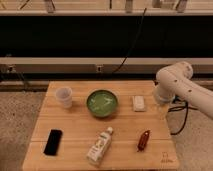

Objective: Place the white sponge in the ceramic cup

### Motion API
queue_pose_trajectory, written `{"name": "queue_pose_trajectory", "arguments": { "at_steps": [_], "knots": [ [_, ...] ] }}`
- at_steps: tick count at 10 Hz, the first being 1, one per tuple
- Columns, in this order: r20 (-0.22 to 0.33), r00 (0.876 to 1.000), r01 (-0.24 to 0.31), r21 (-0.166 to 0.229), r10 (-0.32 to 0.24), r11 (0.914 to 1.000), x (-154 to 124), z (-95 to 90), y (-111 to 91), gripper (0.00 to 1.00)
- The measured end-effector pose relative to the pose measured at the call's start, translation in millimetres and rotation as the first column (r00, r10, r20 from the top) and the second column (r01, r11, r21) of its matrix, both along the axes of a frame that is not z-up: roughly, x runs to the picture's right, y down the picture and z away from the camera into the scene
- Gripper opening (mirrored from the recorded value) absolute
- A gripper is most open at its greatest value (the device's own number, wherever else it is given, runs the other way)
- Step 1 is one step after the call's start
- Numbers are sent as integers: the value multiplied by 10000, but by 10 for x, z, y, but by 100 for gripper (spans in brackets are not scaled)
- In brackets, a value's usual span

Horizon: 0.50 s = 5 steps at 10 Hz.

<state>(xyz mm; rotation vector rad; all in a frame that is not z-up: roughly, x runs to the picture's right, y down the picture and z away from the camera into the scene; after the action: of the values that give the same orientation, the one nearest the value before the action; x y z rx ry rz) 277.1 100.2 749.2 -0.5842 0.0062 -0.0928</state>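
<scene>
The white sponge (139, 103) lies flat on the wooden table (75, 125), right of the green bowl. The ceramic cup (64, 96) stands upright near the table's back left, left of the bowl. My white arm (175, 82) comes in from the right. My gripper (161, 99) hangs at the table's right edge, just right of the sponge and apart from it. Nothing shows in the gripper.
A wide green bowl (102, 103) sits between cup and sponge. A white-and-tan bottle (100, 146) lies at front centre, a black phone (53, 142) at front left, a small red-brown object (143, 140) at front right. Cables (182, 117) hang beside the table's right edge.
</scene>
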Motion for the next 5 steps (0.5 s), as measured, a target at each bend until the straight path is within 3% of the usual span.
{"name": "queue_pose_trajectory", "arguments": {
  "at_steps": [5],
  "knots": [
    [320,9989,354,-55,-352,9994,-42,221,23,80]
  ]
}}
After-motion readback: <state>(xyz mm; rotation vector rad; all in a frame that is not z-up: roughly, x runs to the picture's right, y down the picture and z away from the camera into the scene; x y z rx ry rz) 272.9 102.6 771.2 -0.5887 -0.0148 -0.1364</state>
